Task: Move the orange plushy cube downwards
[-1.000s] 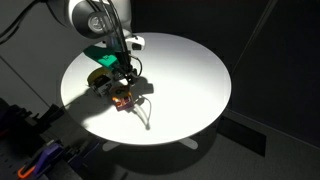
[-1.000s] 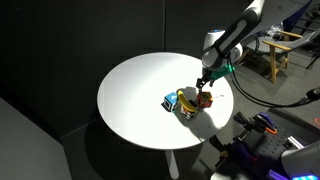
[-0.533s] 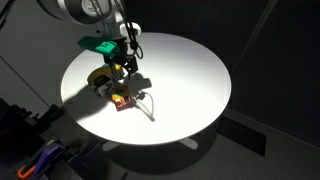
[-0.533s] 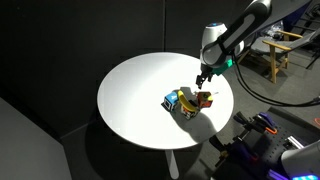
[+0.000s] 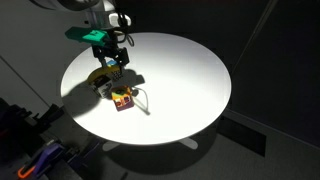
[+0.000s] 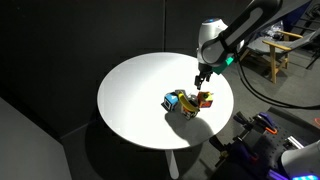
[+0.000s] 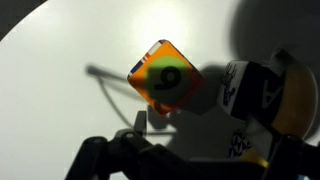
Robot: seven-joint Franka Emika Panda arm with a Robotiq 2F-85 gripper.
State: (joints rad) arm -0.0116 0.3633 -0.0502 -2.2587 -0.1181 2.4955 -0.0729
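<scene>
We found the orange plushy cube (image 5: pixel 123 98) straight beneath the gripper (image 5: pixel 114 68) — apart, not held — its jaws were spread wide

Arm (image 6: pixel 245 25): glossy white, rounded links with dark bands at the joints; a bright green bracket (image 5: pixel 95 36) at the wrist. End effector (image 5: pixel 117 68): black and blocky; two dark fingers (image 7: pixel 100 160), blurred in the wrist view.
</scene>
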